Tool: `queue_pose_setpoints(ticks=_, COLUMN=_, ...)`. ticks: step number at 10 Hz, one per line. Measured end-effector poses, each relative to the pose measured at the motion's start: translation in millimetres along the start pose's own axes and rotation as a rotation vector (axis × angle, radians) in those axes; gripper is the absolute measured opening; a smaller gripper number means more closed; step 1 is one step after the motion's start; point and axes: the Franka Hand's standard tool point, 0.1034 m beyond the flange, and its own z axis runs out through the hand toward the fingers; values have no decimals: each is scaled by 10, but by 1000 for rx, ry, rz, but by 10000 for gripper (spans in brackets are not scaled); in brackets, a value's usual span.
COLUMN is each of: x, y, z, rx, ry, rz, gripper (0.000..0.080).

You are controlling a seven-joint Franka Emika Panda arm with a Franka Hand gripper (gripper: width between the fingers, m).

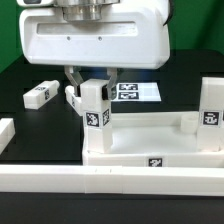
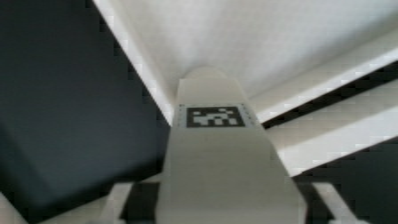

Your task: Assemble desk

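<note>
White loose leg (image 1: 40,95) lying unfitted on the table (image 1: 35,128) at the left, gripper (image 1: 90,88) pinching a second leg (image 1: 95,110) upright at the desk top's (image 1: 150,150) left corner, third leg (image 1: 210,112) standing at its right corner: judged roughly midway, with seating, the loose leg and more left.

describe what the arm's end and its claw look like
The hand housing is a broad white box with rounded corners, under a grey metal wrist flange. The claw has two short light grey fingers; in the wrist view its pads look black. A dark cable but no markings show.
</note>
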Motion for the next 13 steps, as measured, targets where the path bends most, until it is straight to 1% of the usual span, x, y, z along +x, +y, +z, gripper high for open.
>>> queue_pose_setpoints(ticks=2, x=1, y=5, z=2, rx=1, ry=1, rz=157, gripper=290)
queue_pose_setpoints(ticks=4, x=-5, y=5, z=6, rx=2, ry=-1, rz=379, gripper=290)
queue_pose_setpoints(ticks=6, x=-3, y=-1, z=6, rx=17, ry=-9, rz=589, gripper=290)
queue_pose_setpoints(ticks=7, x=-3, y=-4, z=6, rx=18, ry=-10, rz=680, gripper=290)
queue_pose_setpoints(ticks=9, x=-9, y=-15, z=6, rx=17, ry=-11, rz=796, gripper=290)
queue_pose_setpoints(ticks=10, x=-8, y=-14, z=6, rx=17, ry=-10, rz=790, gripper=290)
queue_pose_setpoints(ticks=12, x=-11, y=-18, z=7, rx=17, ry=-10, rz=737, gripper=560)
queue_pose_setpoints(ticks=13, x=-20, y=-17, z=10, rx=11, ry=-12, rz=655, gripper=560)
